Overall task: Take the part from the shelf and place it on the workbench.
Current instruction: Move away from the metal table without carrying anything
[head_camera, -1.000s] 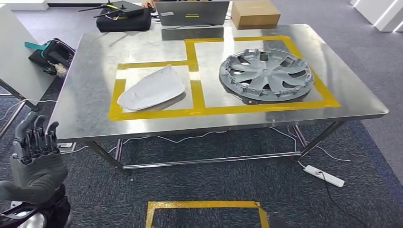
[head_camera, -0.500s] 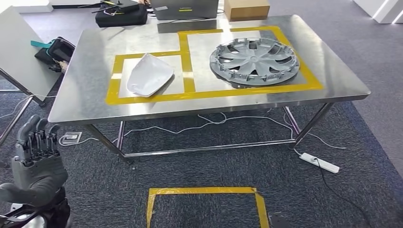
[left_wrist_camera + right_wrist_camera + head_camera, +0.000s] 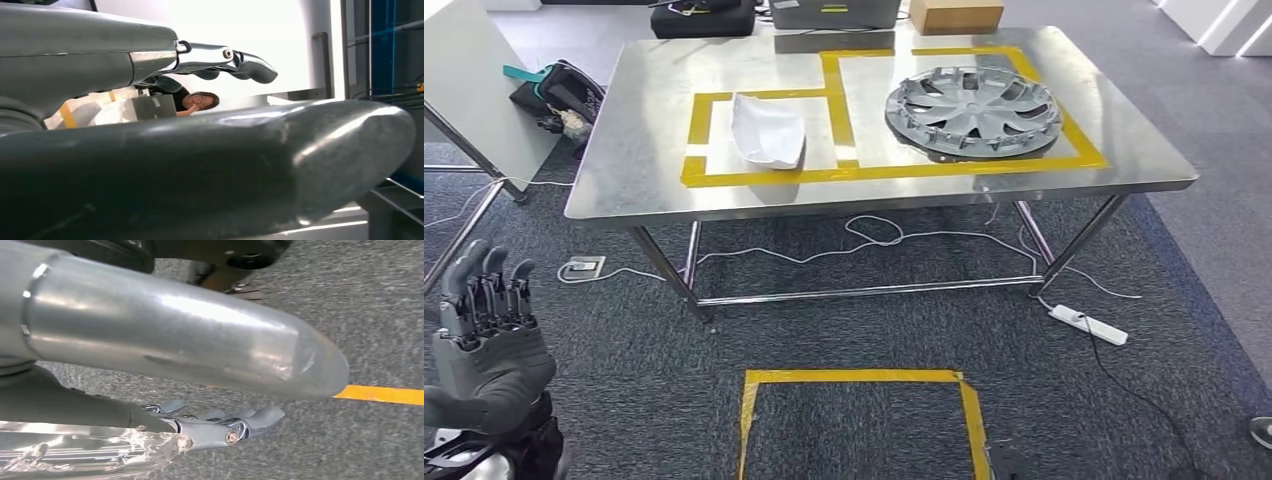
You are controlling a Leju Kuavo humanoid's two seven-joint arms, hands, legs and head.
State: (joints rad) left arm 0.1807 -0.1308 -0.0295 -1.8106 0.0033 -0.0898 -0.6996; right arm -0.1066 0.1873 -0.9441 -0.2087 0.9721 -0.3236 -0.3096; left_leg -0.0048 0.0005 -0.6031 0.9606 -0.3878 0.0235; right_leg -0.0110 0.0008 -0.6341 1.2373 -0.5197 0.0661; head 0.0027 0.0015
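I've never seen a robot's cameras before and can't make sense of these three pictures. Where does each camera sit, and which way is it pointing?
Head view: high on the body, looking forward and down at the steel workbench with the hubcap and white part; the left hand is raised, empty.
Left wrist view: behind the left hand, looking out level across the room at a person seated far off.
Right wrist view: behind the right hand, hanging, facing the carpet and yellow tape.
Shared: head and left wrist both show the left hand.
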